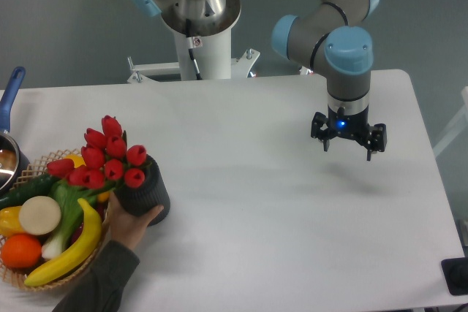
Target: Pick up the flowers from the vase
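Note:
The flowers (102, 158), a bunch of red tulip buds with green stems, stand in the short black ribbed vase (145, 193) at the table's left front. A person's hand (131, 226) holds the vase from below. My gripper (348, 147) hangs over the right half of the table, far to the right of the vase. Its two fingers point down, spread apart, with nothing between them.
A round wicker basket (14, 272) at the front left holds a banana (69, 250), an orange, green vegetables and other produce, right beside the vase. A pot with a blue handle (10, 100) sits at the left edge. The arm's white base (201, 42) stands behind the table.

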`<control>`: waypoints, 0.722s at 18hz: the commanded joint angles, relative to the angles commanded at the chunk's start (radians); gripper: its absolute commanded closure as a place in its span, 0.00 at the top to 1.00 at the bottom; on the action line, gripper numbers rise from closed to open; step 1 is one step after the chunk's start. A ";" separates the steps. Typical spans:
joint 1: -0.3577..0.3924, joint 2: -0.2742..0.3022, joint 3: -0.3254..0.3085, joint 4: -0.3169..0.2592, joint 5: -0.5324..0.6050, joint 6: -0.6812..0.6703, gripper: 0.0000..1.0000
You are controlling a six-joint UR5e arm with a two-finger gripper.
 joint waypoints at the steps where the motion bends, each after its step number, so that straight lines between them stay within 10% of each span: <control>1: 0.000 0.000 0.000 0.000 0.000 0.000 1.00; 13: -0.034 0.040 0.006 0.028 -0.291 -0.006 1.00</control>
